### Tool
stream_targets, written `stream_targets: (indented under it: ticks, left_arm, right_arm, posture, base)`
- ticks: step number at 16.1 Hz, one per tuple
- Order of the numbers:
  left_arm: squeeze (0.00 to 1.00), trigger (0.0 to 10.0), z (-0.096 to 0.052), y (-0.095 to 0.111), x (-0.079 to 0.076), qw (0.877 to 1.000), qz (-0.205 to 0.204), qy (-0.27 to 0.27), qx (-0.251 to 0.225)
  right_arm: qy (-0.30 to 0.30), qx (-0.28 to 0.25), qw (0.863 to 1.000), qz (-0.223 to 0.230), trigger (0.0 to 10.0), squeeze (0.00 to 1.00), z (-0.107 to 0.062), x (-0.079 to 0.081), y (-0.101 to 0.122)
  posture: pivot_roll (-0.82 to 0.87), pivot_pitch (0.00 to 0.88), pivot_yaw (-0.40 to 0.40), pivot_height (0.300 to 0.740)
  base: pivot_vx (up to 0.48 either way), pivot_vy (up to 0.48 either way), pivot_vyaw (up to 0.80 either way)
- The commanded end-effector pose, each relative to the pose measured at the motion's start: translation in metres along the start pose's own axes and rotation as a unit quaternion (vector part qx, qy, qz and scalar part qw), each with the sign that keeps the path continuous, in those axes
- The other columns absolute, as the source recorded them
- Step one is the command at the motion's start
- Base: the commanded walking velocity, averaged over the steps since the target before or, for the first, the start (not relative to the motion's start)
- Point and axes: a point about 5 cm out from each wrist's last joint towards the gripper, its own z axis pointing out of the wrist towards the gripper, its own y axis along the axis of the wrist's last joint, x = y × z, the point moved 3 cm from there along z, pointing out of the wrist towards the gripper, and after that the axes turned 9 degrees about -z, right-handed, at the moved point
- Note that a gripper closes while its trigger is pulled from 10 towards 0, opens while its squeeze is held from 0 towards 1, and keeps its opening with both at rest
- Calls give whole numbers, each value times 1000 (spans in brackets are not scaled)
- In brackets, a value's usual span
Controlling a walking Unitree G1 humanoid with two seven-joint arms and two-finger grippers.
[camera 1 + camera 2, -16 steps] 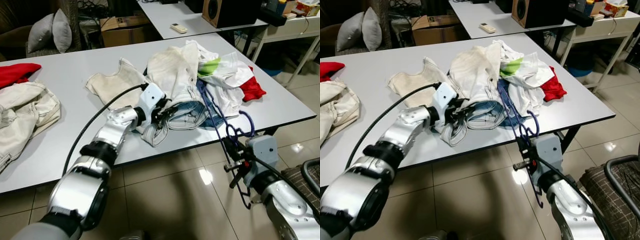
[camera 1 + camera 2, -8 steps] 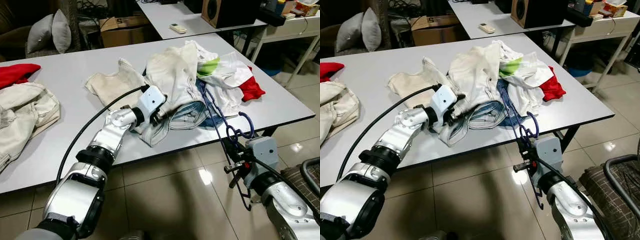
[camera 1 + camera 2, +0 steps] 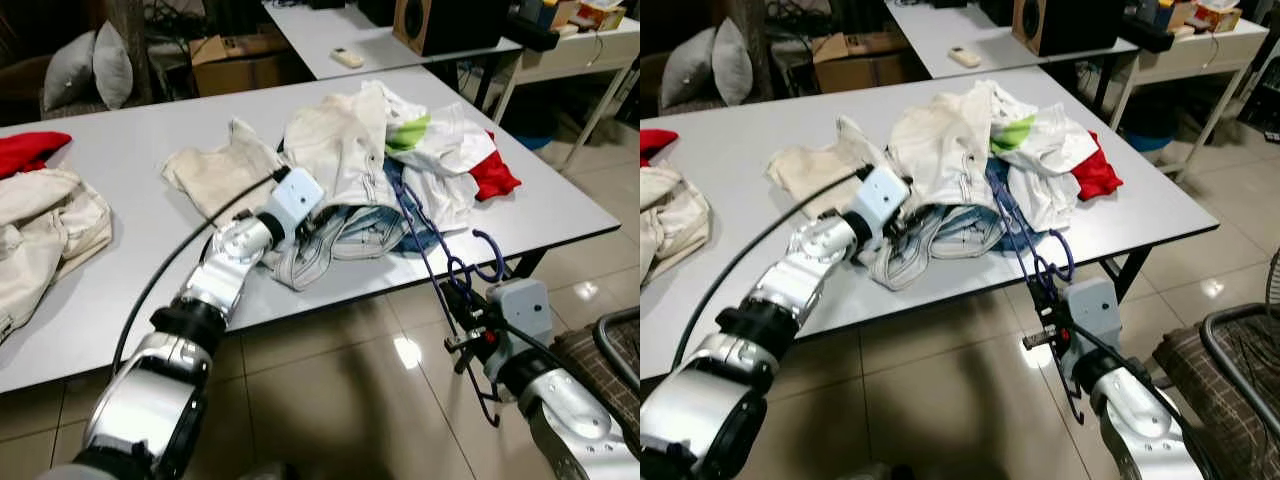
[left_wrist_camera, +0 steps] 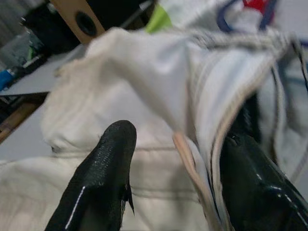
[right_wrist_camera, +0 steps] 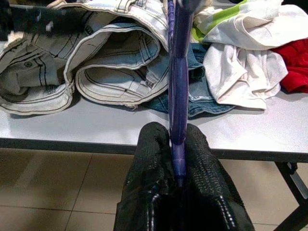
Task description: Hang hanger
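Hanger [image 5: 177, 72], thin blue plastic, looks light, stiff and a little slick; the right gripper [image 5: 178, 159] is clamped on one slim bar just off the table [image 3: 130, 150] edge, its far end lying over the clothes pile [image 3: 390, 160]. The left gripper [image 4: 173, 159], fingers parted, seems to straddle a pale jeans [image 4: 144, 96] fold. Loose cloth may snag the hanger.

Even, bright indoor light falls on the desk [image 3: 140, 150], and a lamp's glare spot shines on the glossy floor [image 3: 408, 352] below the desk's near edge. The head views are fairly sharp but slightly soft; the left wrist view is blurred, its cloth [image 4: 159, 96] out of focus.
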Motion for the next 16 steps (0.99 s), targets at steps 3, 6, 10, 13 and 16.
stream_targets:
  ticks: [3,6,10,13,16]
  left_arm:
    - [0,0,1,-2,-11,1000,4,-11,15]
    - [0,0,1,8,-3,1000,-3,13,7]
    - [0,0,1,11,7,999,-4,30,12]
    - [0,0,-1,12,17,999,11,48,11]
    - [0,0,-7,40,45,994,18,97,-37]
  right_arm:
    - [2,-17,1000,-2,10000,0,1,1,7]
    - [11,-20,1000,5,10000,0,-3,2,7]
    - [62,-41,997,18,10000,0,-14,6,15]
    - [81,-55,994,46,10000,0,-19,4,24]
    - [158,-77,982,74,10000,0,-29,19,37]
  posture:
    - [-8,3,84,740]
    - [-7,8,88,740]
    - [-8,7,98,740]
    - [-11,6,100,740]
    - [-5,1,84,740]
  base:
    - [0,0,0]
    - [0,0,0]
    - [0,0,0]
    - [0,0,0]
    - [0,0,0]
